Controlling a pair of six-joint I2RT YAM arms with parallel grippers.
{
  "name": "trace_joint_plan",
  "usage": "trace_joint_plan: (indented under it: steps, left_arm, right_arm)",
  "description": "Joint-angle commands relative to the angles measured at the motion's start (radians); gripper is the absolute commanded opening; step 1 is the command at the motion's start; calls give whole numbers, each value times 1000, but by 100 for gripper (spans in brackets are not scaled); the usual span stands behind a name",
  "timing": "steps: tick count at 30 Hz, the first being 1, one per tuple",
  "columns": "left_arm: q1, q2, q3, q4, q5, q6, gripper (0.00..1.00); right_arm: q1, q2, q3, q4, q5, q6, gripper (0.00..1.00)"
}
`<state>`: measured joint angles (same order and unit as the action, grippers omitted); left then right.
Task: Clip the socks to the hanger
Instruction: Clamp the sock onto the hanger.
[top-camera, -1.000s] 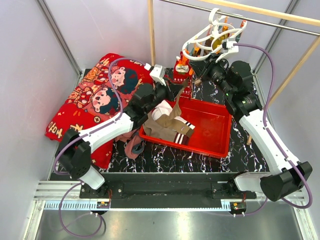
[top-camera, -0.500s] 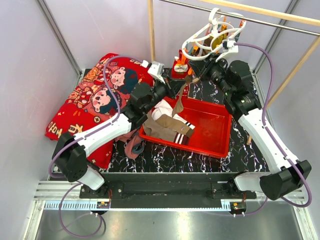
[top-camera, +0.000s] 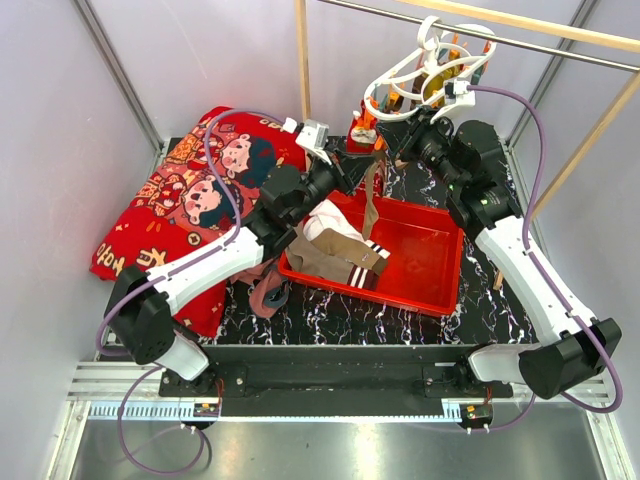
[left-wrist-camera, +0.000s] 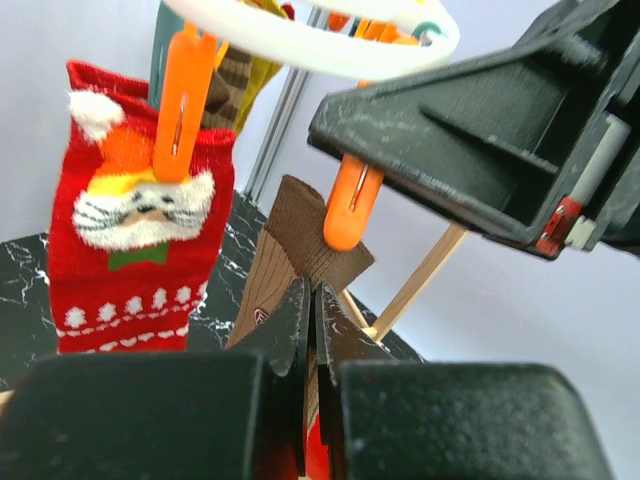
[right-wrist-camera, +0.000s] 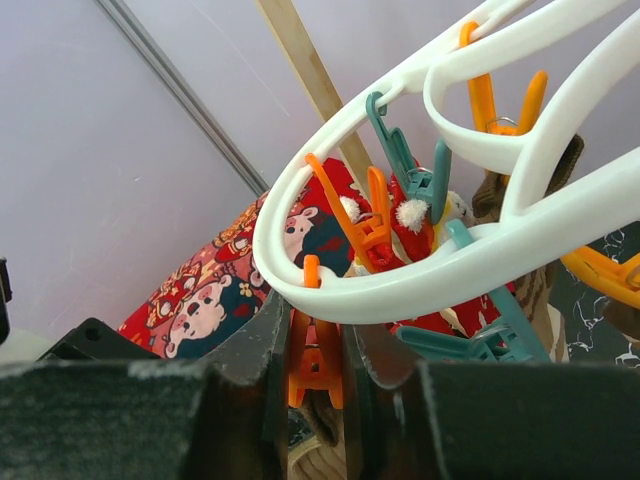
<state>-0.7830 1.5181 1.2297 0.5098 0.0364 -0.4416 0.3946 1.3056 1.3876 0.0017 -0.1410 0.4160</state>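
Jaws of the left gripper (left-wrist-camera: 313, 300) pinch a taupe-brown ribbed sock (left-wrist-camera: 285, 250) (top edge in an orange plastic clip peg (left-wrist-camera: 345, 205)); the right gripper (right-wrist-camera: 315, 340) squeezes that peg under the white plastic ring hanger (right-wrist-camera: 400, 287).

Glossy plastic hanger (right-wrist-camera: 400, 288), plastic peg (right-wrist-camera: 316, 366), knit sock (left-wrist-camera: 285, 240)

No legible wording is showing in any view. A small pale mark is sitting on the brown sock (left-wrist-camera: 285, 245), too blurred to read, and yellow markings are running along the red cartoon cushion (top-camera: 150, 240), too small to make out. The red sock (left-wrist-camera: 130, 260) is carrying only a whiskered cat-like face and tree shapes.
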Motion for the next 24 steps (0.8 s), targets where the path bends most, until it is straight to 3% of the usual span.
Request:
trace_joint_plan:
  steps: [1, 13, 24]
  left_arm:
    - [-2, -29, 65, 68, -33, 17, 0]
    - [-21, -10, 86, 76, -20, 23, 0]
    - [-22, -12, 90, 76, -23, 44, 0]
  right_arm:
    - [7, -5, 18, 9, 4, 15, 10]
    - [6, 3, -1, 61, -20, 81, 12]
    - [6, -22, -16, 64, -49, 47, 68]
